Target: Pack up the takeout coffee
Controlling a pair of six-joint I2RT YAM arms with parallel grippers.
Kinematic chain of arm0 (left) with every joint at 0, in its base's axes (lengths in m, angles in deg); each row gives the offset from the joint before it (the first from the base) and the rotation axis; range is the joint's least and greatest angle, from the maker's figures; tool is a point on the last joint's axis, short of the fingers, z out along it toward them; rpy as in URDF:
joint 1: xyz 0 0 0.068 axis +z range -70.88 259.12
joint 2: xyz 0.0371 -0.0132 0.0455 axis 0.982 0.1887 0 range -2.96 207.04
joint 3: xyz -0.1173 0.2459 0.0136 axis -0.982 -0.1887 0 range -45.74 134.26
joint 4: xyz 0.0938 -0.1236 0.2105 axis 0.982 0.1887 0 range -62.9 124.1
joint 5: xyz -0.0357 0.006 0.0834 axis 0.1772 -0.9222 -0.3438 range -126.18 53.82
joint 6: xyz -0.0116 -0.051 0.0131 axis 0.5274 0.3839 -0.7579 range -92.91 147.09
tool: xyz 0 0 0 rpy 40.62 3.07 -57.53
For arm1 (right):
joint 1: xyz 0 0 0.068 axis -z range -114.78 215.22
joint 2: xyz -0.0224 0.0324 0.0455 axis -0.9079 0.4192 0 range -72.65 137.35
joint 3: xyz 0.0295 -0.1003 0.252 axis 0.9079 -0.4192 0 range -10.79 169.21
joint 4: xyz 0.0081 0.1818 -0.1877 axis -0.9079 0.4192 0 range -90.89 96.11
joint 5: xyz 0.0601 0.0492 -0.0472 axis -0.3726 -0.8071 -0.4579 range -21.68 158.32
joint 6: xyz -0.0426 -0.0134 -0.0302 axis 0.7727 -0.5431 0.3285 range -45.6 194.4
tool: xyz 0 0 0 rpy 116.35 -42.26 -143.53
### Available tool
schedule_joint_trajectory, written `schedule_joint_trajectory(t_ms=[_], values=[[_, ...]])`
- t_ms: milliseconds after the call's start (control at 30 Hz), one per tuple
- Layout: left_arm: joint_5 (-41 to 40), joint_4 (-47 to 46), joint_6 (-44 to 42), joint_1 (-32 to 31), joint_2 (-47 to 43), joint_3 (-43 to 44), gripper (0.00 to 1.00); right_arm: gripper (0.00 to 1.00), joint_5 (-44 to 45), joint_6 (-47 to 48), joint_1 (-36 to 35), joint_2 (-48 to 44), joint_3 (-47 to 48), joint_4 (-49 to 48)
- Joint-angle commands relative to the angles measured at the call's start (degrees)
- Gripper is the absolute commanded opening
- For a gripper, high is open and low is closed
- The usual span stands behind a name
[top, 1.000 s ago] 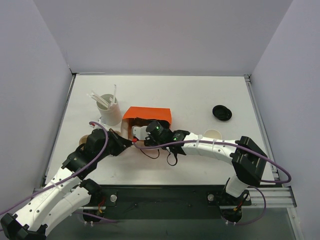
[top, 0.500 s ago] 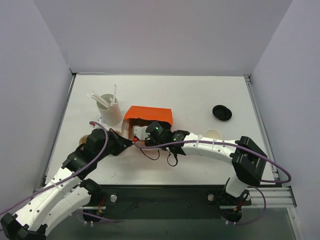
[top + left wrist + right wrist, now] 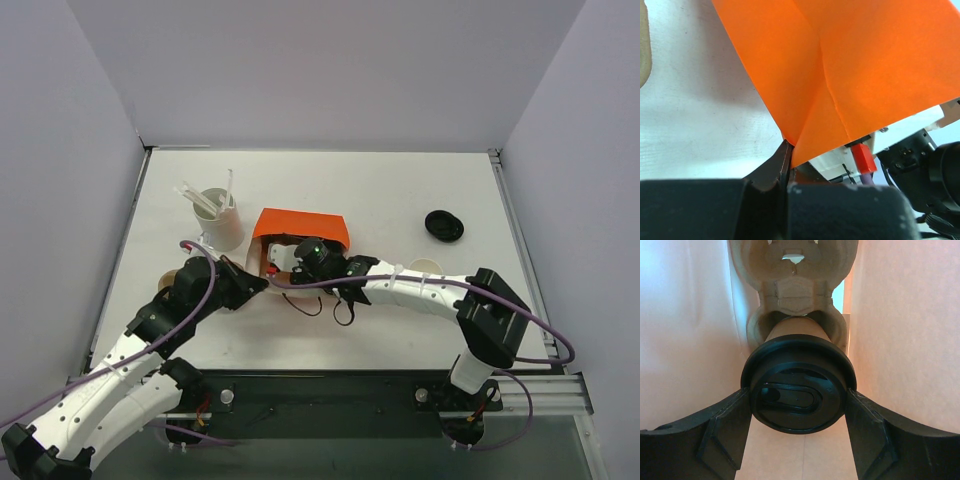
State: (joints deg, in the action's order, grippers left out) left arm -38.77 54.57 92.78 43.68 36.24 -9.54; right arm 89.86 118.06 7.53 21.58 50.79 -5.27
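The coffee cup (image 3: 798, 390) sits inside the orange bag (image 3: 300, 228), seen only from the right wrist. Its black lid faces back toward the wrist and its tan body runs straight away, base first, so the long axis points deeper into the bag. The far end of the cup rests in a ring of the moulded pulp carrier (image 3: 792, 285). The right gripper (image 3: 796, 392) is partly closed, its two fingers (image 3: 725, 427) pressed against opposite sides of the lid's rim. The left gripper (image 3: 787, 155) is pinched tight on a corner of the bag's paper. From above, the bag stands on a white table (image 3: 400, 190), and the right arm reaches into its open top. Also on the table are a white cup of stirrers (image 3: 220, 225) to the left, a loose black lid (image 3: 444, 224) well to the right, and a lidless tan cup (image 3: 427, 266) just behind the right arm. Plain pale walls (image 3: 320, 70) close in the back and both sides.
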Motion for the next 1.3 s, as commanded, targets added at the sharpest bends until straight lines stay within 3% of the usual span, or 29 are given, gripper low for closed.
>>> schedule_joint_trajectory(t_ms=[0,700,800,900,1100,1267], values=[[2.59,-4.17,2.69,-0.95,-0.26,0.62,0.00,0.36,0.61,-0.85,1.88,2.44,0.99,-0.28],[2.59,-4.70,1.90,-1.03,0.53,1.76,0.00,0.45,-1.32,-1.82,3.73,2.62,0.29,-0.46],[2.59,-4.52,1.55,-1.03,0.79,2.29,0.00,0.60,-1.76,-2.17,3.46,1.48,1.08,0.86],[2.59,-4.26,1.11,-1.03,1.14,3.08,0.00,0.69,-2.81,-2.52,3.20,0.17,2.31,2.62],[2.41,-3.30,0.84,-1.03,1.05,3.96,0.00,0.78,-4.84,-3.49,2.58,-1.86,4.16,7.45],[1.89,-2.24,0.75,-1.03,0.53,5.10,0.00,0.79,-6.42,-5.07,2.32,-3.79,6.00,11.84]])
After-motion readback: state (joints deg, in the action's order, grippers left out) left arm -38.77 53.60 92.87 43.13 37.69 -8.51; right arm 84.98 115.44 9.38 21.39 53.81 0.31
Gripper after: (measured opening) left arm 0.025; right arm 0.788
